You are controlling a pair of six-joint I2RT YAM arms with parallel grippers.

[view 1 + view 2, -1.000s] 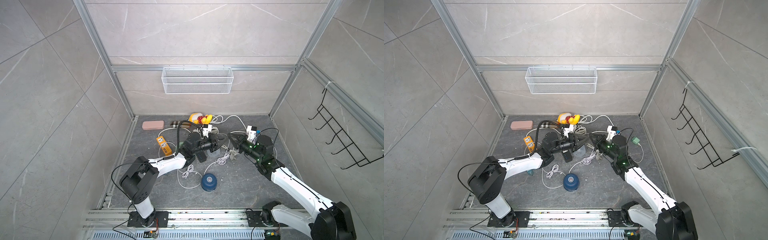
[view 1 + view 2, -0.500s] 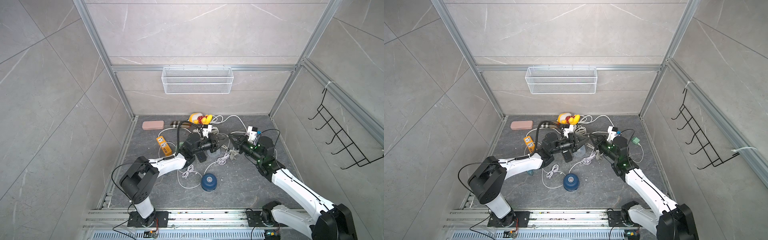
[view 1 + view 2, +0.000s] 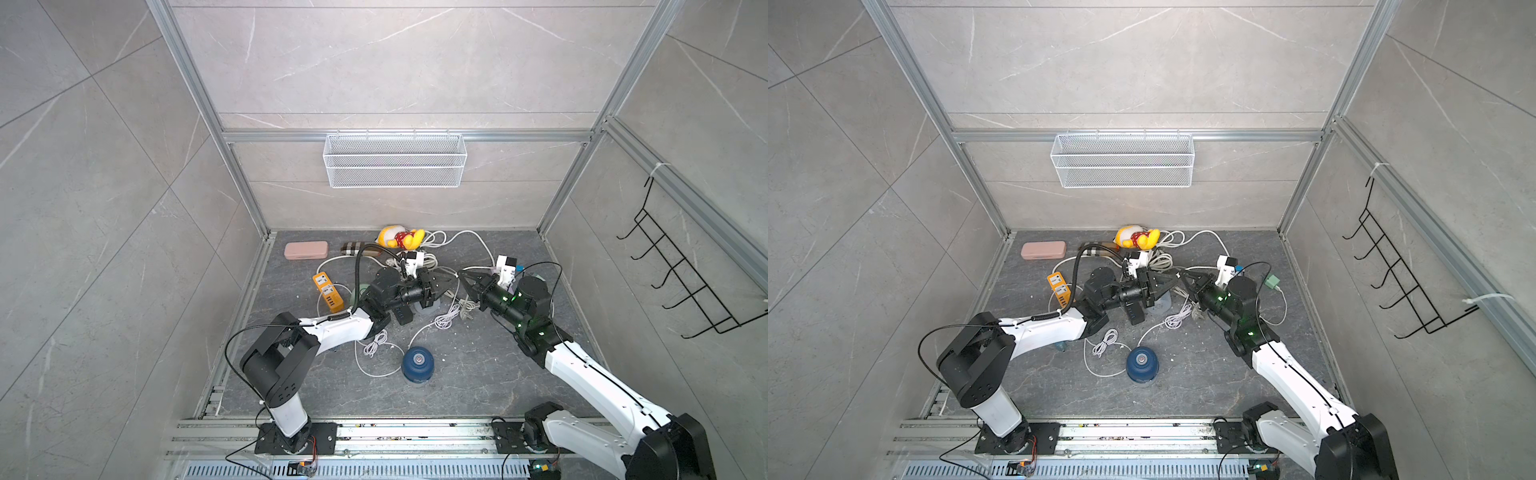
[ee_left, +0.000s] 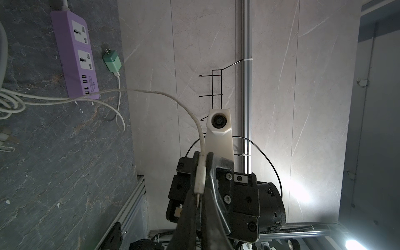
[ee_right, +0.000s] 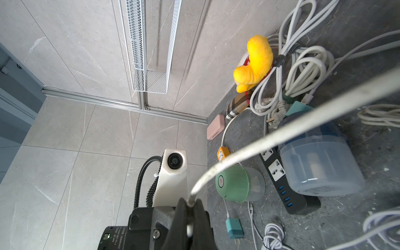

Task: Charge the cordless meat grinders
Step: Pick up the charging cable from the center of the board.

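Mint grinder (image 5: pixel 236 184) and one blue grinder (image 5: pixel 320 164) sit just beside the black power strip (image 5: pixel 276 168); second blue grinder (image 3: pixel 417 365) stands apart from it; left gripper (image 4: pixel 203 154) and right gripper (image 5: pixel 190 202) both clamp the white cable (image 4: pixel 149 92); arms pulling opposite ways could wrench its plug free

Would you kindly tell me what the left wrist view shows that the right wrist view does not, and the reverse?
Only the left wrist view shows the purple power strip, a green plug adapter beside it and the black hook rack. Only the right wrist view shows the mint green grinder, a dark blue grinder, the black power strip, the yellow plush toy and the wire basket. Both show a white cable pinched in a shut gripper: the left gripper in the former, the right gripper in the latter.
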